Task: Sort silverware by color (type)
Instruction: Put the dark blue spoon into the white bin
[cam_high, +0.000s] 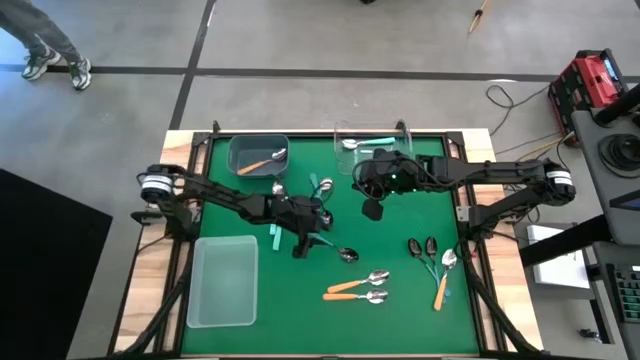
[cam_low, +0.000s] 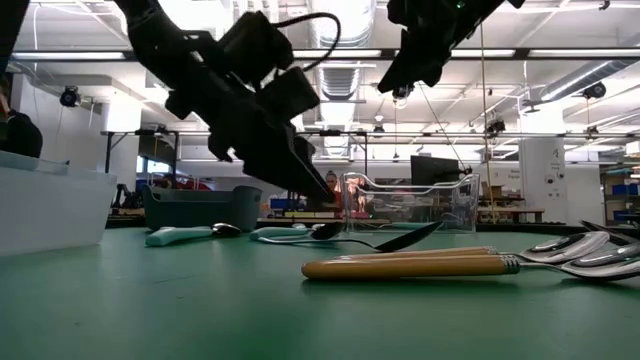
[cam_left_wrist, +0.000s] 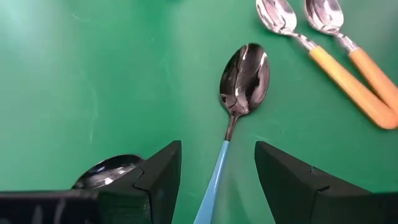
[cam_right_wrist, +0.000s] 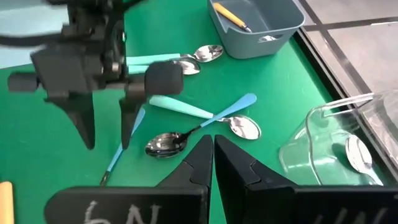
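**Left Gripper Straddling a Blue-Handled Spoon on the Green Table**

The left gripper (cam_left_wrist: 217, 177) is hanging low over the middle of the green table (cam_high: 400, 320), its two dark fingers parted and standing to either side of the thin light-blue handle of a dark-bowled spoon (cam_left_wrist: 244, 78). The fingers are not pressing on the handle; green cloth is showing between it and each finger, and the spoon is lying flat. Just past that spoon's bowl, two orange-handled spoons (cam_high: 357, 291) are lying side by side near the table's front.

The right gripper (cam_right_wrist: 213, 163) is waiting above the back of the table, its fingers pressed together and holding nothing. It is hovering near a clear bin (cam_high: 372, 137) at the back edge, where one silver-bowled spoon is resting. Beside that, a grey bin (cam_high: 240, 152) is holding an orange-handled spoon (cam_high: 262, 162). A translucent empty-looking tub (cam_high: 222, 280) is sitting at the front left.

Teal-handled spoons (cam_right_wrist: 163, 60) are lying in a loose cluster behind the left gripper, two more crossing one another close by. Off to the front right, a further small group (cam_high: 432, 258) is lying together: dark bowls, and one orange handle. A person's feet (cam_high: 58, 68) are showing on the floor beyond the table.
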